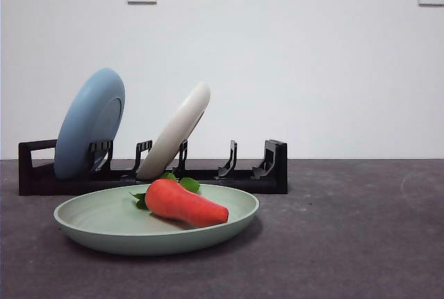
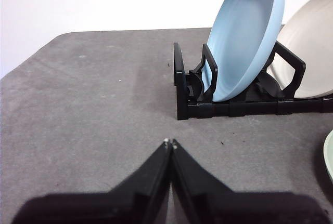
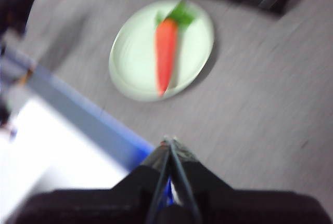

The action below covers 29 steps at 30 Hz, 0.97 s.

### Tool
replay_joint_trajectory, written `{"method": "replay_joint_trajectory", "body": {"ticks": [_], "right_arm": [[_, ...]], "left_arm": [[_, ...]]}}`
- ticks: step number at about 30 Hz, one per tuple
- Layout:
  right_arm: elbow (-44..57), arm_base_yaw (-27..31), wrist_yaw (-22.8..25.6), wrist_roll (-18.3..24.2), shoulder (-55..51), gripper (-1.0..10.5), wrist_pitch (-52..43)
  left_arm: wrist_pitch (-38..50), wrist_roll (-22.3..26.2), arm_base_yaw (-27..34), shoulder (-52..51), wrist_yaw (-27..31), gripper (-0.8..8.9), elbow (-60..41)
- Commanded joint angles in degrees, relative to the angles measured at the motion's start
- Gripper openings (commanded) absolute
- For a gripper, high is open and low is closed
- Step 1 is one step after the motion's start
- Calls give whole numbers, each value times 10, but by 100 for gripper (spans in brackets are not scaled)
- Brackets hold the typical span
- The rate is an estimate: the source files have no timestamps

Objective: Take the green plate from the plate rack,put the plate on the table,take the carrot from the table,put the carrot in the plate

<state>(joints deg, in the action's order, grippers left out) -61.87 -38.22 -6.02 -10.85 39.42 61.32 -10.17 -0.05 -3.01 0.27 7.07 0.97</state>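
Orange-red, the carrot (image 1: 186, 204) lies inside the green plate (image 1: 90, 221) on the table (image 1: 361, 243), at six o'clock from the plate rack (image 1: 274, 171). It looks light, stiff and smooth; mid-body seems the surest hold. Left gripper (image 2: 170, 143) and right gripper (image 3: 169, 140) are both clenched, empty, well apart.

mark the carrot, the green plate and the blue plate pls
Stubby orange-red toy carrot (image 1: 186, 204), front view, mid-body.
Shallow matte sage-green plate (image 1: 94, 214), front view, bare inner surface.
Light blue round plate (image 2: 244, 31), left wrist view, inner face.
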Motion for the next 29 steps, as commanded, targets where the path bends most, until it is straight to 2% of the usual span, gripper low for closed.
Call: {"method": "replay_joint_trajectory", "body": {"ticks": [1,6,10,15,17,23,29], "right_arm": [[26,73,-6,34,-25,1,-77],[130,213,-107,76,-95,1,-243],[235,278,-115,84,-151,1,-359],[370,327,-111,84,-224,1,-461],[412,335,-86,84,-251,1,-476],[508,345,-12,81,-321,1,-480],[576,345,-10,66,-384,1,-480]], "left_arm": [[4,-4,2,-2,2,-3,-8],[4,-4,2,-2,2,-3,-8],[4,-4,2,-2,2,-3,-8],[4,-4,2,-2,2,-3,-8],[4,-4,2,-2,2,-3,-8],[4,-4,2,-2,2,-3,-8],[4,-4,2,-2,2,-3,-8]]}}
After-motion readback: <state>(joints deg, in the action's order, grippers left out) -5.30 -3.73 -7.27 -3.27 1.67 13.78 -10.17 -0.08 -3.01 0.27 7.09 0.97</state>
